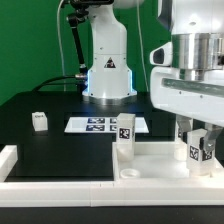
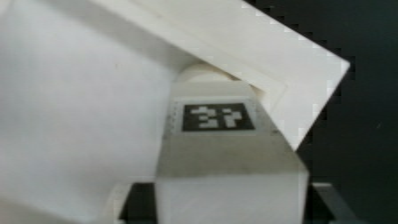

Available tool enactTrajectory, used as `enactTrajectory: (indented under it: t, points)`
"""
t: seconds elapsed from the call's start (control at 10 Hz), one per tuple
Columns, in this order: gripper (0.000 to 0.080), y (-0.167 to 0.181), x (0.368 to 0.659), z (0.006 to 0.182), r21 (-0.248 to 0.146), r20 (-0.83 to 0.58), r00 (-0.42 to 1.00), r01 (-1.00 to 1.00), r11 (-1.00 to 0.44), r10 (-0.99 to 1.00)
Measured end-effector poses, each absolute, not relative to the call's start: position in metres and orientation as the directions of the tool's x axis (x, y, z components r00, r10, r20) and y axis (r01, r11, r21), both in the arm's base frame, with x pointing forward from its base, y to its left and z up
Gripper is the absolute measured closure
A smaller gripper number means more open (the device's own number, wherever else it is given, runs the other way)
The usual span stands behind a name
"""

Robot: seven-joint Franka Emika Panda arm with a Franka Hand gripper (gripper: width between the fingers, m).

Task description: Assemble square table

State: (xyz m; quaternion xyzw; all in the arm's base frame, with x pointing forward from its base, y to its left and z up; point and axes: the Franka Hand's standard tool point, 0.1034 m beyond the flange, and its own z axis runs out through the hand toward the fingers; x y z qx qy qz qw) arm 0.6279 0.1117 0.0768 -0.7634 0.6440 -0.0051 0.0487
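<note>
I think I am partway through this job. The square table top (image 1: 150,160) lies flat on the black table (image 1: 40,150), near the camera and toward the exterior view's right. One white leg (image 1: 125,137) stands upright on the top at its far left corner, so I judge that leg is in place, though I cannot see if it is screwed all the way in. My end effector (image 1: 197,150) is down at the right side of the top. Its fingers are pinching a second leg (image 2: 217,150) and holding it upright against the top. In the wrist view that leg looks right at the corner of the top, but I cannot tell if it has gone into its hole.

A third leg (image 1: 39,121) lies on its own on the table, well apart, on the exterior view's left. A fourth leg stands upright at the top's far right corner, behind my end effector. So I think at least two legs are left to do.

Every part is smooth, hard white plastic. The top is a flat square with a low raised rim. The legs are short blocky posts with black-and-white tags. The marker board (image 1: 95,124) lies flat farther back. A long low white rail (image 1: 60,185) runs along the near edge.
</note>
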Motion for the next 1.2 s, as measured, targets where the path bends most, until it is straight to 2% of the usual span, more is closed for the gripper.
enactTrajectory:
  t: [0.2, 0.5, 0.6, 0.7, 0.8, 0.9, 1.1, 1.2]
  points:
    - [0.0509, 0.1101, 0.6280, 0.0744, -0.060, -0.111, -0.068, -0.995, 0.075, -0.992]
    - [0.0508, 0.1106, 0.6278, 0.0742, -0.054, -0.110, -0.119, -0.991, 0.125, -0.987]
    - [0.0347, 0.1111, 0.6277, 0.0742, -0.061, -0.094, -0.035, -0.997, 0.041, -0.995]
    - [0.0192, 0.1147, 0.6275, 0.0745, -0.076, -0.058, 0.177, -0.982, -0.173, -0.982]
    - [0.0192, 0.1193, 0.6280, 0.0753, -0.089, -0.035, 0.372, -0.925, -0.368, -0.927]
    - [0.0163, 0.1192, 0.6286, 0.0758, -0.093, -0.025, 0.474, -0.878, -0.470, -0.880]
    - [0.0151, 0.1166, 0.6288, 0.0753, -0.090, -0.007, 0.567, -0.821, -0.564, -0.824]
    - [0.0151, 0.1152, 0.6302, 0.0752, -0.086, 0.029, 0.669, -0.738, -0.669, -0.742]
